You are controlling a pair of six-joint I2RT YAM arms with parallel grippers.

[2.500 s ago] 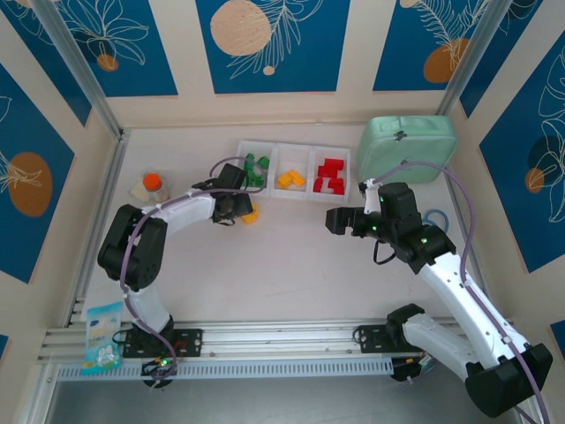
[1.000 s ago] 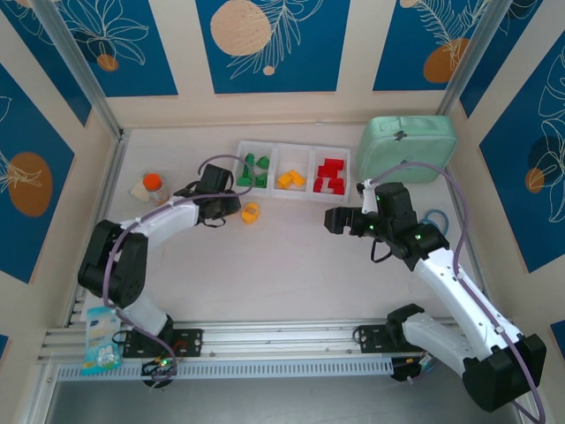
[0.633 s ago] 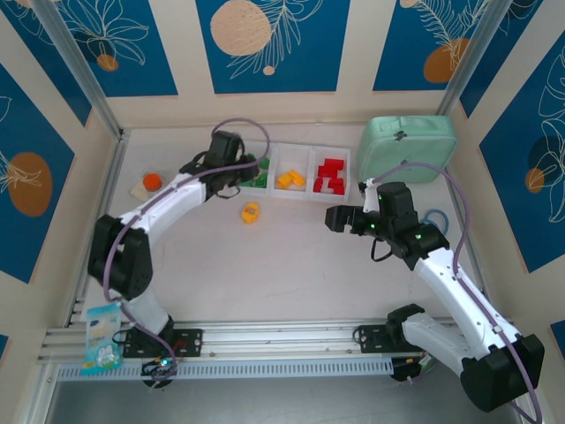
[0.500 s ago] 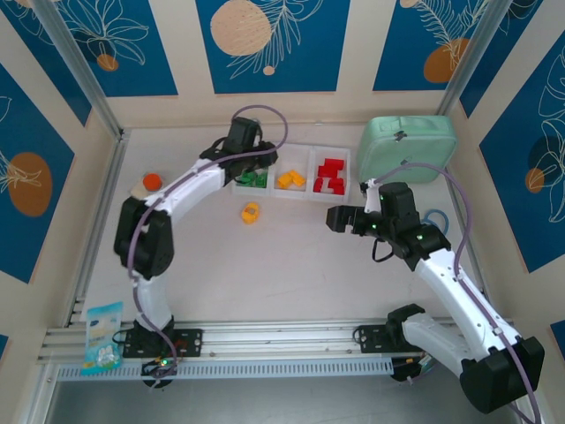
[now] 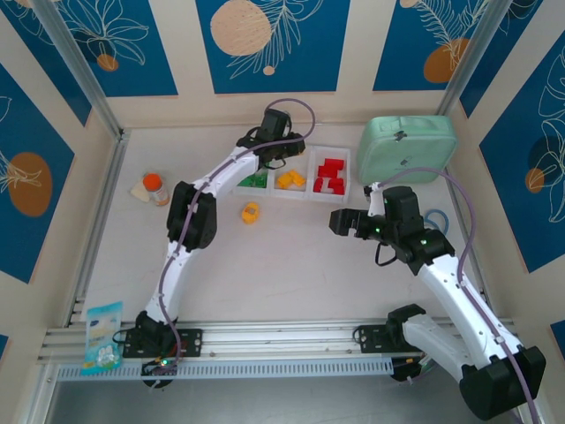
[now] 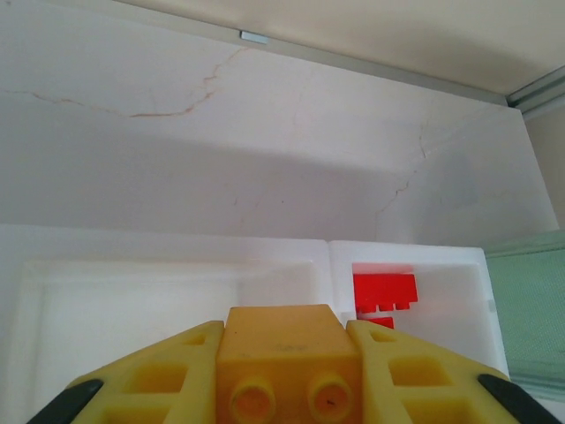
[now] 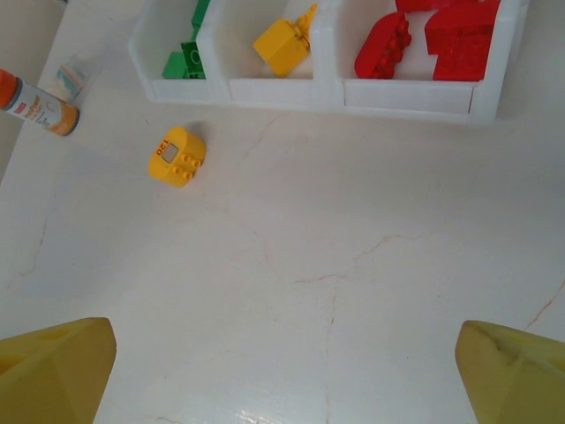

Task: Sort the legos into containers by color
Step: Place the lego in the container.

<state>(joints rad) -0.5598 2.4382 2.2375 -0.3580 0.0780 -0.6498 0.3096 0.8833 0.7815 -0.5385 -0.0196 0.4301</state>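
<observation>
One yellow-orange brick (image 6: 282, 358) is held between the left jaws, which are closed narrowly on its two opposite sides, with its studs turned toward the wrist camera; it is carried above the middle compartment of the white tray (image 7: 415, 95). Such a brick is judged to be light, stiff and hard, not fragile, with smooth walls that may slip a little under a skewed pinch; it is best taken across two flat opposite faces, low on the body and clear of the studs. A second yellow brick (image 7: 177, 156) lies loose on the surface (image 7: 353, 265), near the tray's front wall but apart from it, roughly in front of the left compartment; its outline looks rounded and its studs seem to point sideways, so a squarer pair of faces would have to be found before it is gripped. The right jaws are spread wide and hold nothing; they hang over bare surface, well apart from that loose brick.

Three compartments are counted in the tray: green bricks (image 7: 190, 57) are seen in the left one, yellow bricks (image 7: 284, 42) in the middle, red bricks (image 7: 441, 35) in the right; no colour is seen out of place.
</observation>
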